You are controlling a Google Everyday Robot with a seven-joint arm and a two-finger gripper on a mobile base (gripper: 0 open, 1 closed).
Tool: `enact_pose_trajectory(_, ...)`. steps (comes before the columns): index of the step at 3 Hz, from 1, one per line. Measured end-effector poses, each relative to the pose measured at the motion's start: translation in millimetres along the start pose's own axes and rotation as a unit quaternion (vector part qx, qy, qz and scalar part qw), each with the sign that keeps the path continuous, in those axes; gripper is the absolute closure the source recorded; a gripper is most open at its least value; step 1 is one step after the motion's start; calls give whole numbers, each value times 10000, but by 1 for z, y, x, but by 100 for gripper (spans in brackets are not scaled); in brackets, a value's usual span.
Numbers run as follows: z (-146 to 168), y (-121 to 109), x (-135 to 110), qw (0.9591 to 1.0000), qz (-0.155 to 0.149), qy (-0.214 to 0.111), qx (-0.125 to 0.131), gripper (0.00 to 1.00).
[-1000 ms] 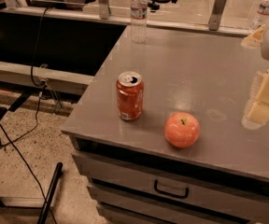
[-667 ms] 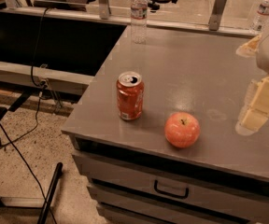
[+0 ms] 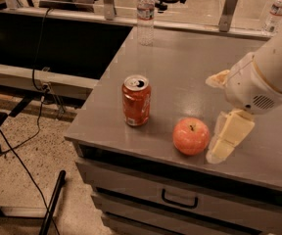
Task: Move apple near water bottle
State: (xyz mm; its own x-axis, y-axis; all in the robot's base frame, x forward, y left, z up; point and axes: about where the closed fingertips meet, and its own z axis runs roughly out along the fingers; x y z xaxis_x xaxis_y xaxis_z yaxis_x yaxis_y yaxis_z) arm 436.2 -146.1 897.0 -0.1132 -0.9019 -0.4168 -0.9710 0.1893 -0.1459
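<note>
Tool hung open and empty right beside the apple on the counter, water bottle way off.

The white arm comes in from the top right and slopes down to the left. Its round wrist ends in the hand, low on the right side of the view. The two pale fingers are wide apart and hold nothing. One points down and the other sticks out higher up.

Red-orange streaked apple just beside cream claw
</note>
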Motion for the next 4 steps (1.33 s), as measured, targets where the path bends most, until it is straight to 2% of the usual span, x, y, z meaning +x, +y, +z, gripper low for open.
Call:
enact_pose_trajectory(1, 28, 18, -9, 9993, -71, -172, -339, 0)
enact_pose_trajectory(2, 33, 23, -10, 9989, -77, -189, -412, 0)
enact_pose_trajectory(3, 32, 24, -11, 9990, -88, -183, -393, 15)
enact_pose_trajectory(4, 30, 24, -12, 9991, -104, -176, -369, 46)
